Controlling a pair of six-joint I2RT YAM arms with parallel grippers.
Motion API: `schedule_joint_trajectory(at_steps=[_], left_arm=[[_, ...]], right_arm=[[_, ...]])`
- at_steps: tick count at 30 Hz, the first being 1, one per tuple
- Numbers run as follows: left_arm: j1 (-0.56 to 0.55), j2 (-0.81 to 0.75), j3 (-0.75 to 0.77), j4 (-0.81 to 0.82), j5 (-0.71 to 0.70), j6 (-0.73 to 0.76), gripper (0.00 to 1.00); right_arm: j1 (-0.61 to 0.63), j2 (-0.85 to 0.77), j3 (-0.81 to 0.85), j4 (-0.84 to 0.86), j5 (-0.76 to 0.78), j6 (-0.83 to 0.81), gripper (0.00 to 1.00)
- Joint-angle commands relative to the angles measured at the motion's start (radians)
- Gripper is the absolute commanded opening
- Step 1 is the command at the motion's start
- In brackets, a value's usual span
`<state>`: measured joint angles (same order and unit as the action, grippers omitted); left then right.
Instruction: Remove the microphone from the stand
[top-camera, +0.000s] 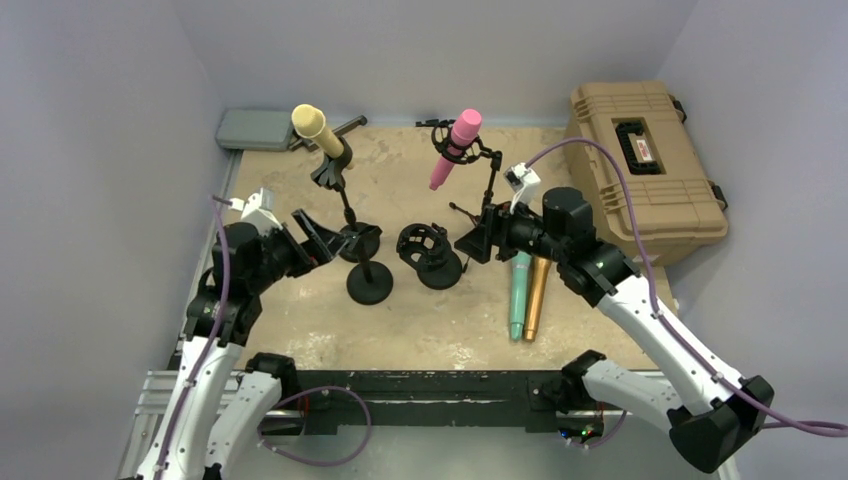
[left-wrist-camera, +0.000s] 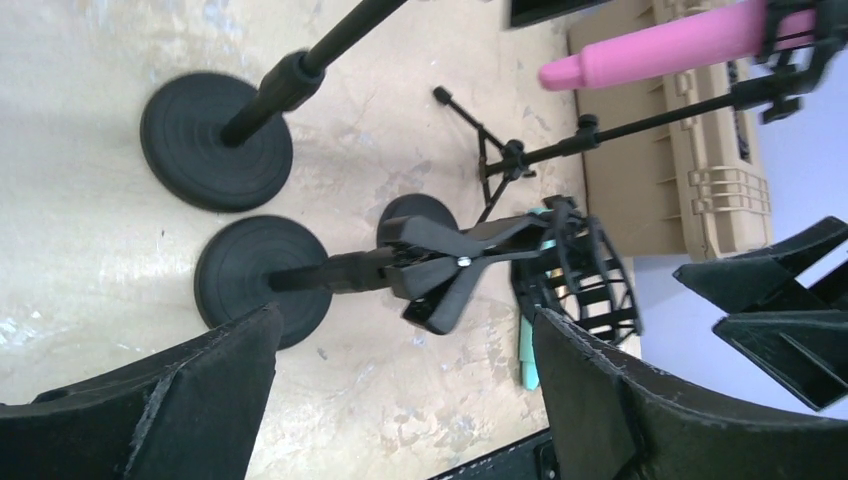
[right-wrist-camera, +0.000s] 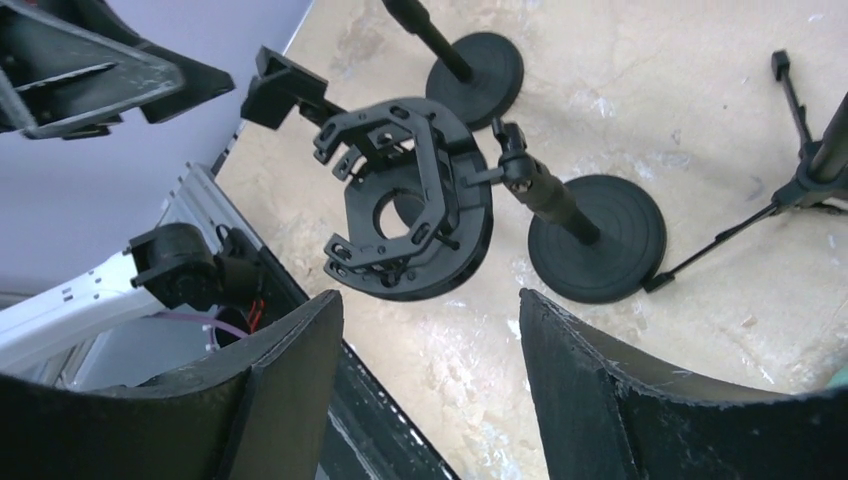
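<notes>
pink mic (top-camera: 455, 148) in mount, steep tilt, head up | L gripper (top-camera: 319, 237) jaws apart, empty | R gripper (top-camera: 478, 238) jaws apart, empty

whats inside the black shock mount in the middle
Nothing: the black cage-like shock mount is empty. Behind it a round black disc partly hides the table.

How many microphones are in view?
4. The yellow microphone sits on the left stand, the pink microphone on the tripod stand; the teal microphone and orange microphone lie side by side.

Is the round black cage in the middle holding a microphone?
Empty. You can see the table straight through the cage; nothing sits inside it.
</notes>
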<state>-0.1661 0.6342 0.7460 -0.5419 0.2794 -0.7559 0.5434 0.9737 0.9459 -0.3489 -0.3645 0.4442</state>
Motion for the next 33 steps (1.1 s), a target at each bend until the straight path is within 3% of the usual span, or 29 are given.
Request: schedule_joint_trajectory(at_steps=[1, 11, 23, 29, 33], left_arm=[[-0.003, -0.009, 0.145, -0.094, -0.034, 0.086, 0.93], [-0.003, -0.009, 0.32, -0.191, -0.12, 0.211, 0.92], [0.027, 0.209, 0.421, -0.024, -0.085, 0.311, 0.91], [0.03, 0.103, 0.323, -0.033, -0.154, 0.241, 0.91], [0.03, 0.02, 0.292, -0.122, -0.222, 0.245, 0.92]], right_arm=[[0.006, 0.009, 0.087, -0.021, 0.02, -0.025, 0.63], [0.025, 0.117, 0.249, -0.032, 0.051, -0.034, 0.62], [0.2, 0.359, 0.529, 0.141, 0.216, -0.143, 0.62], [0.304, 0.536, 0.671, 0.286, 0.347, -0.31, 0.62], [0.36, 0.665, 0.788, 0.345, 0.362, -0.423, 0.63]])
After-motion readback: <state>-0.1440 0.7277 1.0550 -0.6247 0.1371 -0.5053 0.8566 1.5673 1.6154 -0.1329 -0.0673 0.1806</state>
